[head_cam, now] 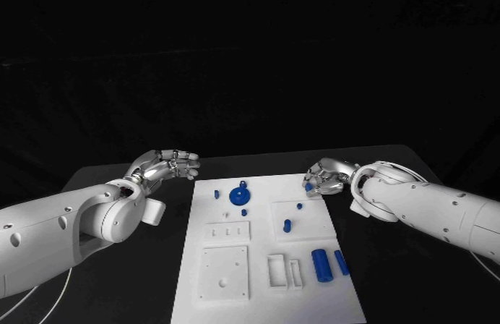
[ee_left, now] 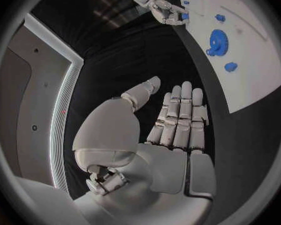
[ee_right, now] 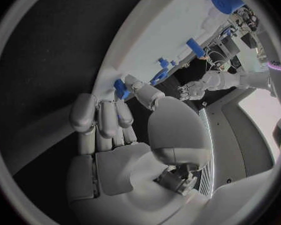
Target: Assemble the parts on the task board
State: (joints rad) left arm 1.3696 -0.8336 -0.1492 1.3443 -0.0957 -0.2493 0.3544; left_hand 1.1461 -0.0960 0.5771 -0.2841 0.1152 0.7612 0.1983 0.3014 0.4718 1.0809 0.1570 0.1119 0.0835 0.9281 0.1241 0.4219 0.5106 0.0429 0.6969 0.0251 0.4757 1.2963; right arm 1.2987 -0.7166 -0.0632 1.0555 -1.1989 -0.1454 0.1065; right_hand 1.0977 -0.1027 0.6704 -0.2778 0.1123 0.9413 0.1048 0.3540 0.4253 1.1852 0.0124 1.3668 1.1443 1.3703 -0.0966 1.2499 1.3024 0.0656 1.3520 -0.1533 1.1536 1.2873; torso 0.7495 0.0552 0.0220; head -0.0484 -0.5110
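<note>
The task board (head_cam: 266, 248) lies in the middle of the black table (head_cam: 125, 280), with a blue gear (head_cam: 240, 194) near its far left and two blue cylinders (head_cam: 329, 263) lying near its right edge. The right hand (head_cam: 326, 177) is at the board's far right corner; the right wrist view shows a small blue part (ee_right: 120, 89) pinched at its fingertips (ee_right: 133, 81), which the head view shows too. The left hand (head_cam: 167, 166) hovers left of the board, and the left wrist view shows it empty, fingers straight.

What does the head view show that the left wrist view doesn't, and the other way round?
Head view alone: the two blue cylinders lying at the task board's near end. Left wrist view alone: the left hand's palm, fingers straight, holding nothing. Both: the blue gear, the board, and the right hand by the board's far right corner.
</note>
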